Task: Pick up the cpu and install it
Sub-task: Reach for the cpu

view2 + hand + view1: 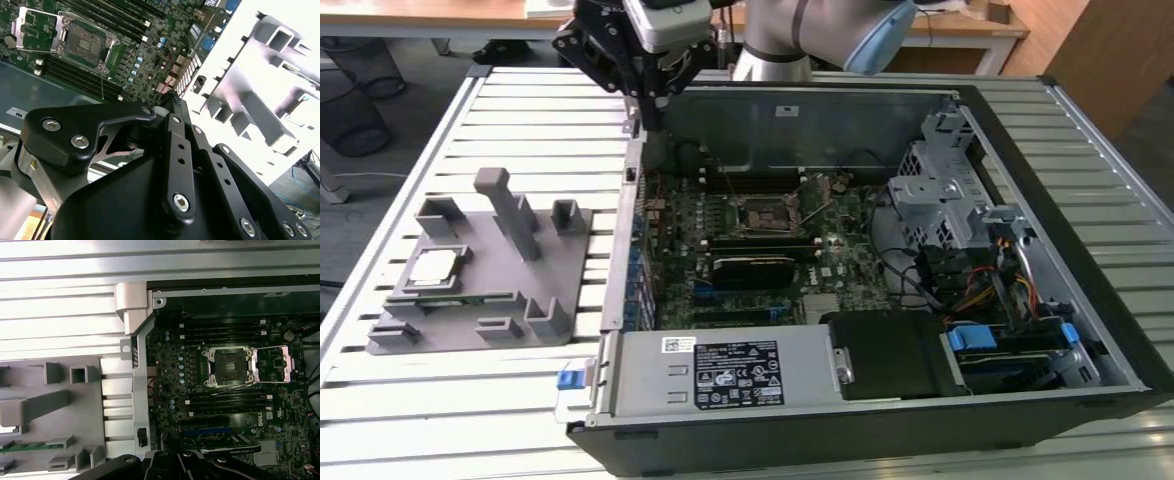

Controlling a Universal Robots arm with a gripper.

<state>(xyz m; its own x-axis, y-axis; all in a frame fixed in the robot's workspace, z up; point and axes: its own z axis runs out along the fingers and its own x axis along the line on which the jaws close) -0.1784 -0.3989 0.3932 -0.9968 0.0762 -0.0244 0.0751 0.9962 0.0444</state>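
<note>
On the grey fixture (467,340) at the exterior view's left, the cpu (434,268) lies flat with its silver top up. It sits in a shallow pocket whose low walls, we judge, keep it square and at a known spot for picking. Just beside it, a green memory stick (447,300) rests in a slot of its own. The fixture stands on the slatted desk (440,410), close against the open computer case (854,440), which we take as a way to keep the path from pocket to board short. Inside the case, in the first wrist view, the socket (229,366) is bare and its metal load plate (270,364) is swung aside, so we read it as ready to receive the chip. The hand (644,112) hangs over the case wall nearest the fixture, at its far end. It is well apart from the cpu and carries no chip, and it is fully shut. We judge the pick not yet made.
</note>
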